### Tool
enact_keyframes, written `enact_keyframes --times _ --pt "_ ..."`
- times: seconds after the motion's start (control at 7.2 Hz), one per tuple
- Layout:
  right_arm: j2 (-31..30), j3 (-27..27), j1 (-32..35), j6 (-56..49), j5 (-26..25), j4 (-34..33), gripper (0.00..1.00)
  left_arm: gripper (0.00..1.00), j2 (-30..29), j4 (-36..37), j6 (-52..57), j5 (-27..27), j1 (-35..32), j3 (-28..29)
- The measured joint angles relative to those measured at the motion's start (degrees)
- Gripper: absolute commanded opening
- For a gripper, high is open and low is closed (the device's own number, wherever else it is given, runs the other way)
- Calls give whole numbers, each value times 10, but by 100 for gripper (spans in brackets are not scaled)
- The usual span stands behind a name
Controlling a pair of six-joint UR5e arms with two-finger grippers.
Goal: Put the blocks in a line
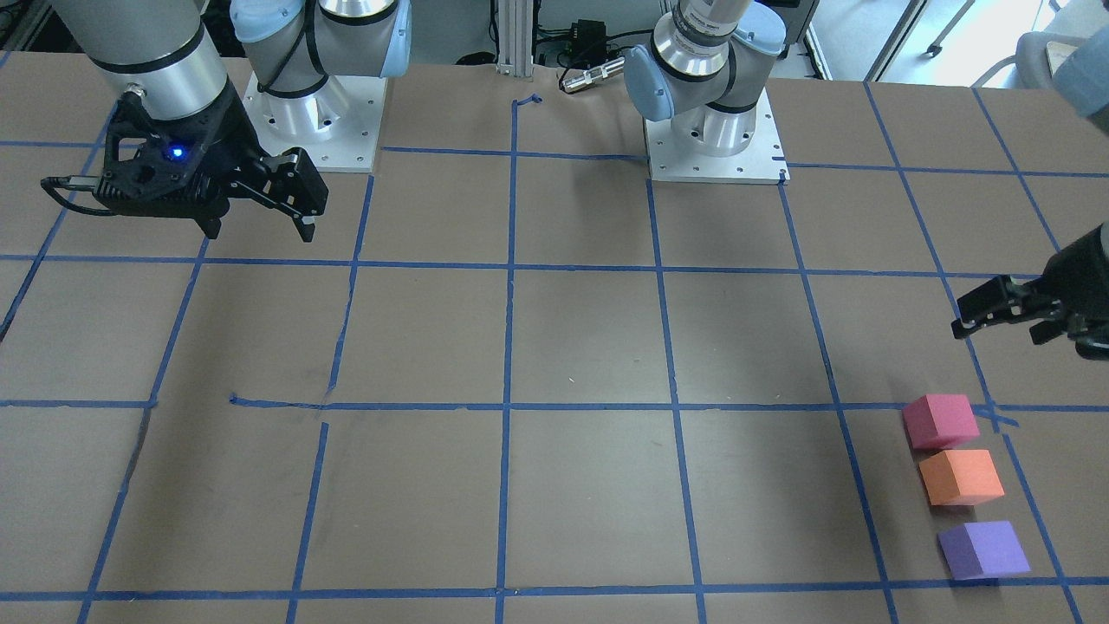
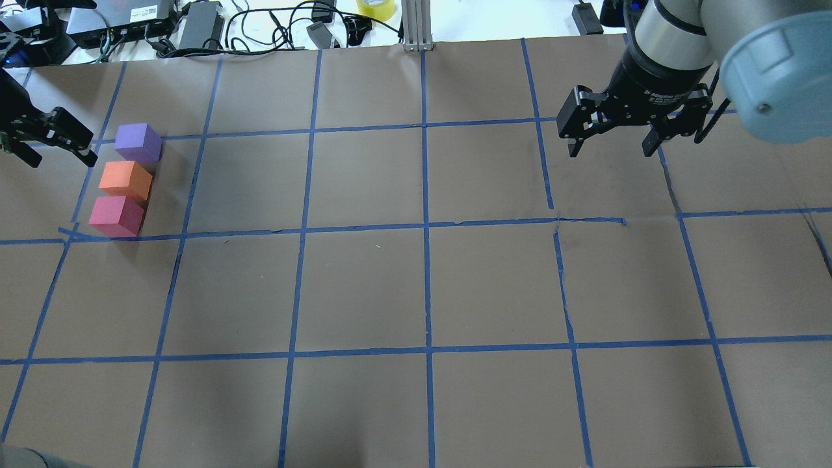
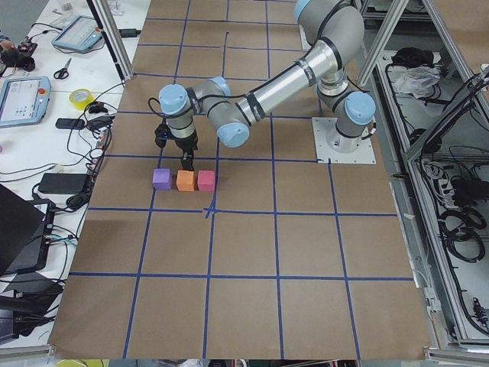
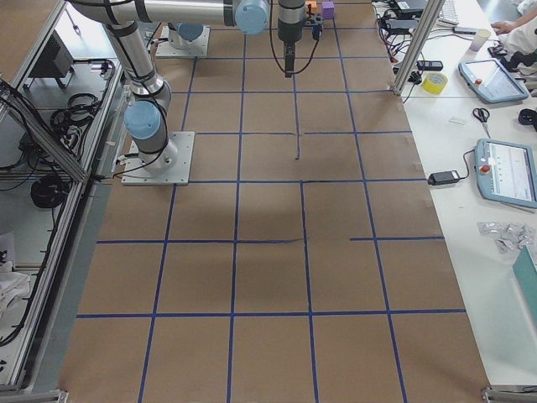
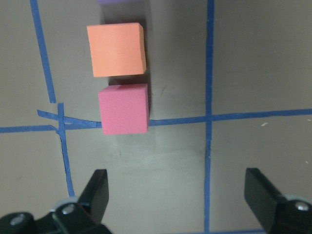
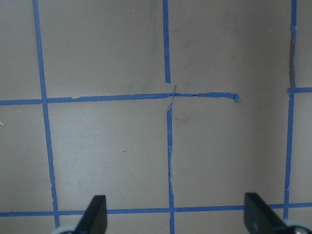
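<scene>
The three blocks stand close together in one row at the table's left end: purple (image 2: 138, 142), orange (image 2: 125, 180), pinkish-red (image 2: 117, 216). They also show in the front view: pinkish-red (image 1: 940, 420), orange (image 1: 960, 476), purple (image 1: 984, 549). My left gripper (image 2: 62, 159) is open and empty, raised just beside the row. Its wrist view shows the pinkish-red block (image 5: 124, 108) and the orange block (image 5: 117, 49) ahead of the open fingers (image 5: 97, 195). My right gripper (image 2: 611, 151) is open and empty, far off on the right side, over bare table (image 6: 122, 146).
Brown paper with a blue tape grid (image 2: 426, 227) covers the table. Cables, power bricks and a yellow tape roll (image 2: 376, 8) lie beyond the far edge. The two arm bases (image 1: 715, 139) stand at the robot's side.
</scene>
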Motion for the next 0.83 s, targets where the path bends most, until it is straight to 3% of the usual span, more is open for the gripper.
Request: enact_keyframes --times 0.28,0.83 --pt "0 0 0 0 -1 0 100 100 68 -53 -19 -3 -35 2" --pt "-1 -1 0 0 0 0 100 100 96 -56 -196 -6 -254 9"
